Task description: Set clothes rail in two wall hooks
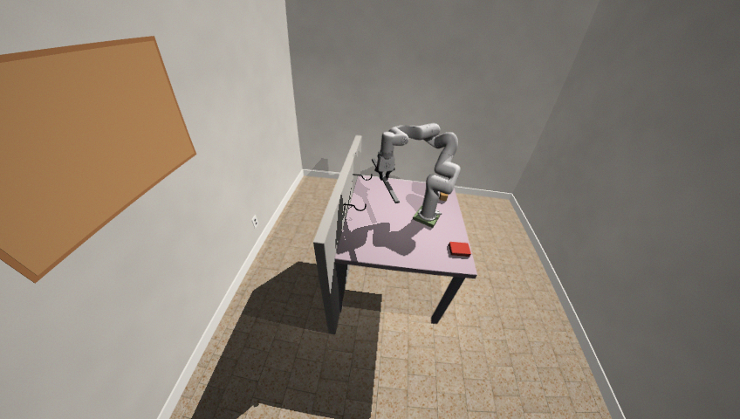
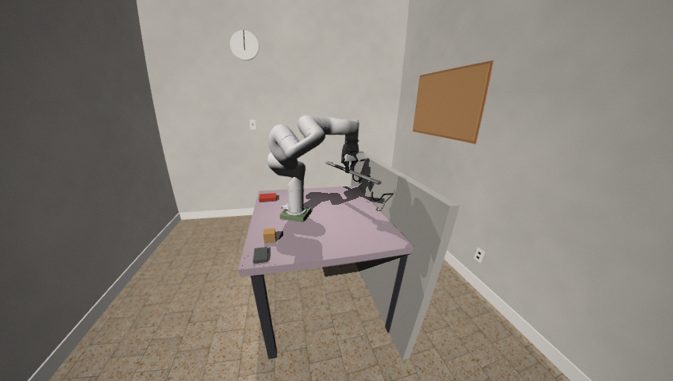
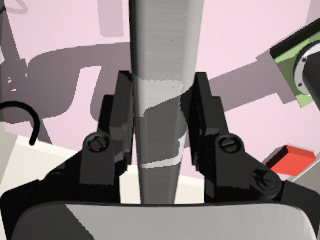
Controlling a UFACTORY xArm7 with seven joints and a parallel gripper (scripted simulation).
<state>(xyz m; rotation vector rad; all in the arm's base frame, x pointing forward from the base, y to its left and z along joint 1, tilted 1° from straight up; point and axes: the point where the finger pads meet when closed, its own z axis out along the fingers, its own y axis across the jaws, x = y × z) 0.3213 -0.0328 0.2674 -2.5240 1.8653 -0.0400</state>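
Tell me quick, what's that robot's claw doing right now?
Gripper: closed on the clothes rail, holding it above the table.

"What carries everything?"

"A rectangular pink-topped table with dark legs [image 1: 415, 265] [image 2: 340, 236] [image 3: 250, 122]."

"And on it?"

"A flat red block [image 1: 459, 248] [image 2: 267, 197] [image 3: 291, 160], a small orange cube [image 1: 443, 196] [image 2: 269, 235] and a flat dark-grey block [image 2: 260, 255]."

Clothes rail [image 1: 391, 190] [image 2: 366, 177] [image 3: 162, 65]: one, long, straight, grey; I had it clamped in my gripper [image 1: 384, 174] [image 2: 348, 167] [image 3: 162, 115], above the table, unhung. Wall hooks [image 1: 356, 207] [image 2: 382, 197] [image 3: 22, 107]: two, black, curved, projecting from the upright grey panel; both stood apart from the rail.
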